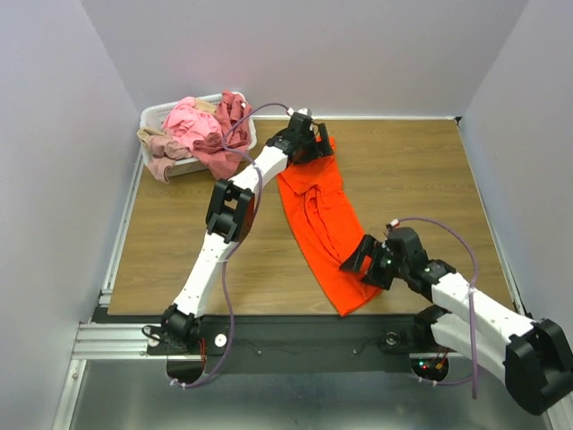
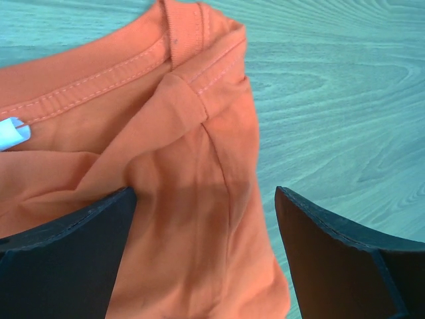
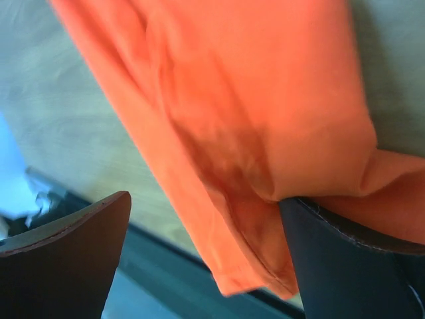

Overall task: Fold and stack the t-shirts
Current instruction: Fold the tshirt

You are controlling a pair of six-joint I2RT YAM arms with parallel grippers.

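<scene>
right gripper [image 1: 361,260], nearest, sits with jaws spread wide over the near hem of the orange shirt [image 1: 322,210], nothing pinched yet. table [image 1: 421,179] carries that shirt as a rumpled strip running far to near, likely so each end can be taken. other shirts [image 1: 201,134], pink, maroon and beige, lie heaped in the basket [image 1: 154,115], far left. left gripper [image 1: 307,136], equally released, straddles the collar end.

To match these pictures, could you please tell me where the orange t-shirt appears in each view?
Top external: orange t-shirt runs diagonally across the wooden table.
Left wrist: orange t-shirt fills left and centre.
Right wrist: orange t-shirt fills the centre.
Shared landmark: the wooden table.
</scene>
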